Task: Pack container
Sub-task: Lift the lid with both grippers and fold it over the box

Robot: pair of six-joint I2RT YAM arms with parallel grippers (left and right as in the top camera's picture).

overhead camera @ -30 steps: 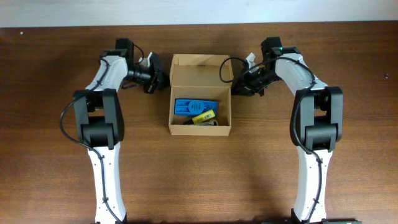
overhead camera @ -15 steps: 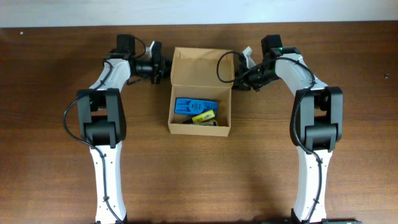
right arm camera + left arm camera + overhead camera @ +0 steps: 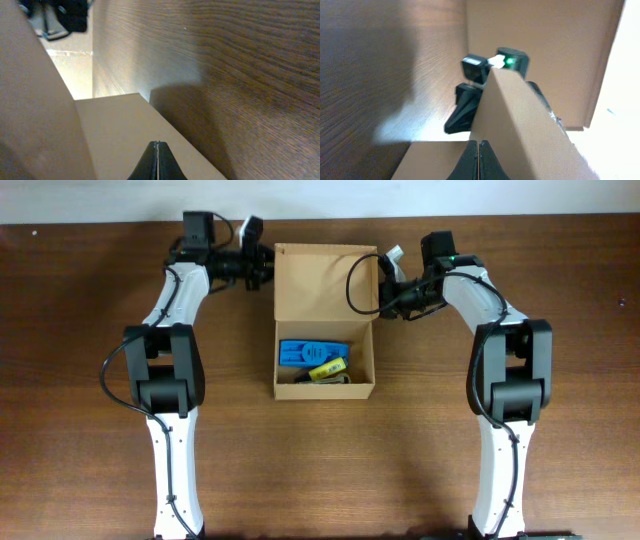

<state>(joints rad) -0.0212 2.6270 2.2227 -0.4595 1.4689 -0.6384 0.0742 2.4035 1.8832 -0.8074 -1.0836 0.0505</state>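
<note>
Overhead, I saw left gripper (image 3: 266, 268) and right gripper (image 3: 384, 293) squeezed shut beside the box (image 3: 322, 388) lid (image 3: 320, 285), at 9 and 3 o'clock.

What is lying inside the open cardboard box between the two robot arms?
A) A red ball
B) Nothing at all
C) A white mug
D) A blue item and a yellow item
D: the overhead view shows the cardboard box with its lid up, and inside it a blue item with a yellow item right beside it.
</note>
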